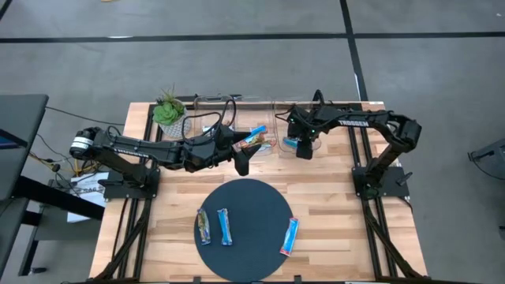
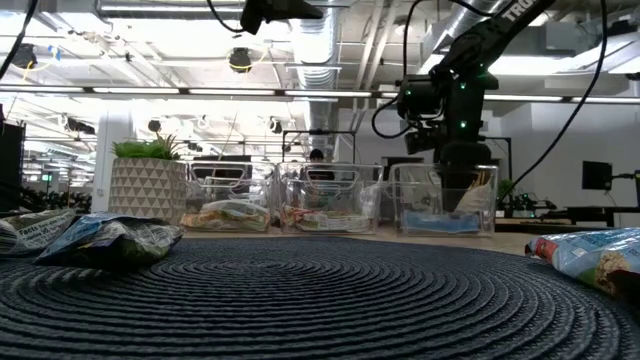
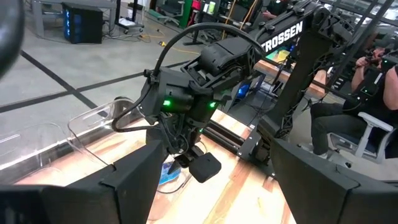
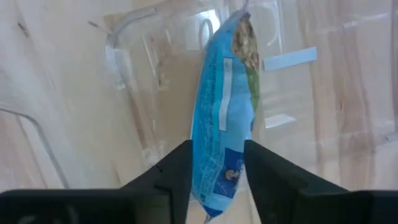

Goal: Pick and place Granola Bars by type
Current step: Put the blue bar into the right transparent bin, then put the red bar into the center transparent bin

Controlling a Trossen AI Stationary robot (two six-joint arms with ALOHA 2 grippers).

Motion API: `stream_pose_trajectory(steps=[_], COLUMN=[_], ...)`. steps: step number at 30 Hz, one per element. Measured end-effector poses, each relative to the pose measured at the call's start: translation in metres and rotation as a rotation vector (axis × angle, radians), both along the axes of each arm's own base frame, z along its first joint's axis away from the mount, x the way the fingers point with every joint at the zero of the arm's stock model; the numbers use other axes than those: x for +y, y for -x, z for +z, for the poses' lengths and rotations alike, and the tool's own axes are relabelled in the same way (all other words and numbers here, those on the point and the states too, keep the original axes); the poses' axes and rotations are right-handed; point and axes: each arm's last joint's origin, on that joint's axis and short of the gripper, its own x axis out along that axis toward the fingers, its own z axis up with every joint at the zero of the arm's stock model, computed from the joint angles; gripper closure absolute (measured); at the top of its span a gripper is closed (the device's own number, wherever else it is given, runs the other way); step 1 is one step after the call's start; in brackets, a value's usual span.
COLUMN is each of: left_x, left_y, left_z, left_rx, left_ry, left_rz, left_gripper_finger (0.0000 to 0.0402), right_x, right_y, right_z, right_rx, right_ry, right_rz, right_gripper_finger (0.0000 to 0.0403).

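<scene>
A blue granola bar (image 4: 221, 99) lies flat with one end between the fingers of my right gripper (image 4: 217, 152), which points down into the right-hand clear bin (image 2: 412, 198) at the table's far side. That bin holds light blue wrappers (image 2: 432, 222). My left gripper (image 1: 241, 162) hangs open above the table's middle, touching nothing. Three more bars lie on the dark round mat (image 1: 252, 201): a multicoloured one (image 1: 203, 226), a blue one (image 1: 225, 227) and a blue one (image 1: 289, 237). Another bar (image 1: 254, 138) lies in the middle bin. My right gripper has the blue bar's two long edges (image 4: 198, 163) between its two fingers, near one end of the bar. The fingers come from above and point down. The bar lies flat below them, along the bin's floor.
Three clear bins stand in a row along the far edge, the left (image 2: 228, 200) and middle (image 2: 330, 200) ones holding multicoloured wrappers. A potted plant (image 1: 168, 110) stands at the far left. The mat covers the near middle of the wooden table (image 1: 331, 229).
</scene>
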Motion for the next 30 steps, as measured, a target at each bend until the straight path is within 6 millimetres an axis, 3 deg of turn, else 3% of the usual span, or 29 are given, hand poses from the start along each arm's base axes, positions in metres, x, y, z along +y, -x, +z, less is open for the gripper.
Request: stream_pose_trajectory(steps=[5,11,22,30], left_x=[0.0,0.0,0.0,0.0], left_y=[0.0,0.0,0.0,0.0], left_z=[0.0,0.0,-0.001,-0.002], left_rx=[0.0,0.005,0.007,0.017], left_ry=[0.0,0.0,0.0,-0.001], left_rz=[0.0,0.0,-0.001,-0.002], left_gripper_finger=[0.0112,0.0112,0.0112,0.0112], right_x=[0.0,-0.002,-0.008,0.005], right_y=[0.0,-0.005,-0.017,0.0], right_z=[0.001,0.014,0.06,0.106], right_rx=[0.006,0.0,-0.052,-0.255], right_ry=[-0.003,0.0,0.008,-0.018], right_rz=[0.001,0.001,-0.027,-0.053], right_gripper_finger=[0.0233,0.0222,0.0239,0.0251])
